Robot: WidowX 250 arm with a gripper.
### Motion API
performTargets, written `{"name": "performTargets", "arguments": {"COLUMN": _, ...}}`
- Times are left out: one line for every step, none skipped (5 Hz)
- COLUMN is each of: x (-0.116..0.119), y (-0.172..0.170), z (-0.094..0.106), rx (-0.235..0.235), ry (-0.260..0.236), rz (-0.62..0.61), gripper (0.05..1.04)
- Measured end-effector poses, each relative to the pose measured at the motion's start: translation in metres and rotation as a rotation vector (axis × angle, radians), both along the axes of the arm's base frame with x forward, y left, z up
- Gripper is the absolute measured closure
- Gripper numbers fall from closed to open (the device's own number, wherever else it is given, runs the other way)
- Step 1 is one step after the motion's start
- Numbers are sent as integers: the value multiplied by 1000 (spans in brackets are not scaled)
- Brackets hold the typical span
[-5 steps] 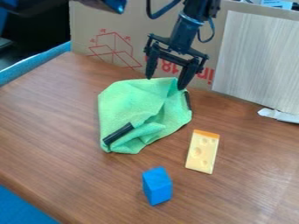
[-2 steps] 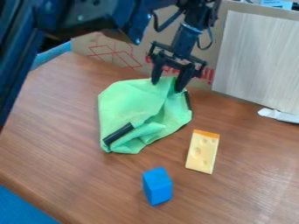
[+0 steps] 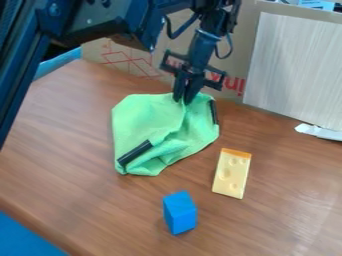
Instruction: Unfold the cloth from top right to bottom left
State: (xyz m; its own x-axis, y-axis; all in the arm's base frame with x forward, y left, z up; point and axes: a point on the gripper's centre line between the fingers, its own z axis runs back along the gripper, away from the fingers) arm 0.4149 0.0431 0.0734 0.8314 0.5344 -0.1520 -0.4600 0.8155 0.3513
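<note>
Work surface: a brown wooden table (image 3: 67,120), its grain plainly visible. The black arm (image 3: 87,25) enters from the upper left, passing above the table's far left part. Behind the table's far edge stands brown cardboard (image 3: 244,60) bearing red markings; a pale grey panel (image 3: 294,65) stands upright in front of its right-hand part.

Principal item: a green cloth (image 3: 147,120), lying crumpled and partly folded over itself on the far middle of the table. Its bulk lies below the gripper (image 3: 184,100) in the view, spreading toward the lower left, with a smaller portion to the right of the fingertips. Creases run downward from the point of contact.

Gripper: pointing down at the cloth's far edge, right of that edge's middle. The two fingers are drawn nearly together, their tips touching the cloth and pinching a small gather of it.

A yellow toy cheese slice (image 3: 232,175) with an orange end lies flat to the lower right of the cloth, apart from it. A blue block (image 3: 180,212) is nearer the camera, below the cloth and to the left of the slice, touching neither. Smallest, two black strips on the cloth: one (image 3: 135,152) slanting at its lower left, the other (image 3: 214,111) at its right edge.
</note>
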Motion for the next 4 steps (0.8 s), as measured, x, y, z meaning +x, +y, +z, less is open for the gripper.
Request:
{"name": "performTargets", "arguments": {"x": -12, "y": 6, "z": 5, "rx": -61, "ry": 24, "rz": -5, "gripper": 1023}}
{"name": "performTargets", "arguments": {"x": -30, "y": 21, "z": 30, "rx": -146, "ry": 2, "rz": -27, "gripper": 1032}}
{"name": "performTargets", "arguments": {"x": -57, "y": 39, "z": 48, "rx": -226, "ry": -22, "rz": -56, "gripper": 1032}}
{"name": "performTargets", "arguments": {"x": -81, "y": 60, "z": 56, "rx": -263, "ry": -25, "rz": -86, "gripper": 1032}}
